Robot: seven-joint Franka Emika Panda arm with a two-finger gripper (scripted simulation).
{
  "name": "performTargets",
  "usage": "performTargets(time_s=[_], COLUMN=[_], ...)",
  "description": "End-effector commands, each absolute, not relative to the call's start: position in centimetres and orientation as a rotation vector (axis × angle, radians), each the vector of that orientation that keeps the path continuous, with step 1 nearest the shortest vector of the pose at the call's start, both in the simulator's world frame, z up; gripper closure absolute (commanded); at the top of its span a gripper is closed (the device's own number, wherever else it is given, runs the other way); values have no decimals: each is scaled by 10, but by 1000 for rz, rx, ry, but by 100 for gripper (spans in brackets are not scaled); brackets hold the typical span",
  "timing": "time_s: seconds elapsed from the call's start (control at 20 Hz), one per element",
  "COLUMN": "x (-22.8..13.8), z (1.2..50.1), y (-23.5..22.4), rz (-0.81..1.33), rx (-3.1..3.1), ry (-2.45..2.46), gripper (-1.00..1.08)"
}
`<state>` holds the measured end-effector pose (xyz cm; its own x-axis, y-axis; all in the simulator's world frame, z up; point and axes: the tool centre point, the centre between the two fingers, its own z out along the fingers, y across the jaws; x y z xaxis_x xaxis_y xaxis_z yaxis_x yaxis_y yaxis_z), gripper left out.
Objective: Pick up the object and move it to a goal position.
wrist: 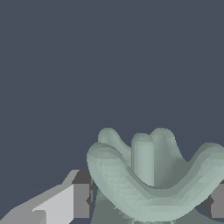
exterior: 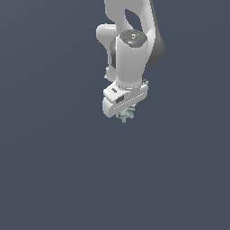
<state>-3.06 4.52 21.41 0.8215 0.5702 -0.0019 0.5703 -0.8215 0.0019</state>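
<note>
My gripper [exterior: 127, 112] hangs below the white arm [exterior: 130, 54] in the middle of the exterior view, fingers pointing down, and the object [exterior: 126, 115] sits right at its tip. It is a tiny pale grey-green lump, ridged and lobed like a small shell, far smaller than my white hand, and only its lower part shows beneath the hand in that view.

In the wrist view the object [wrist: 151, 181] fills the space between my two fingers. One finger [wrist: 81, 199] lies against one side of it and the other finger's dark pad [wrist: 216, 201] against the opposite side, so my jaws are drawn in on the lump and have hold of it, with only its own width keeping them apart. A broad curved ridge runs from finger to finger, so its long axis lies across my grip. Three rounded lobes stand up behind that ridge, pointing away from my wrist camera.

Everything around is a plain dark blue-grey ground [exterior: 54, 170], the same tone on all sides in both views. I cannot tell from either view whether the object rests on that ground or is held above it
</note>
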Motion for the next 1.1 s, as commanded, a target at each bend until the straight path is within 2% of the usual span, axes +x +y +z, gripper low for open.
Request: performTargets(time_s=[0.0,0.55,1.05], x=[-44,-87,-98], z=[236,317,343], y=[61,121,140], rz=[-2,-1,0], rx=[2995,2996,2998], ry=[938,938,938], gripper=[108,108,108])
